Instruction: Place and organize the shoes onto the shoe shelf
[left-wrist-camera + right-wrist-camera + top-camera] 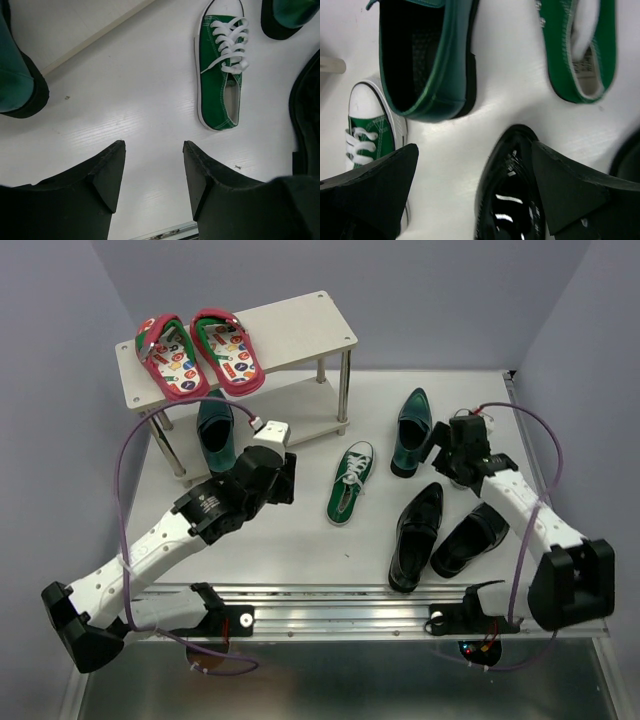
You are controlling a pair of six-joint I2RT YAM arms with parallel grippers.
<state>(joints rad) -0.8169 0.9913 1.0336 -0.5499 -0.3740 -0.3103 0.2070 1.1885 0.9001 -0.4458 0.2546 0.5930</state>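
- The left tool (152, 150) is hanging half open and empty over the bare desk (300, 540), near a green sneaker (350, 483).
- The right tool (474, 147) is gaping wide, gripping nothing, above a black shoe (505, 200) and a teal shoe (452, 45).
- Another teal shoe (215, 430) is lying at the lower board of the shoe shelf (300, 325).
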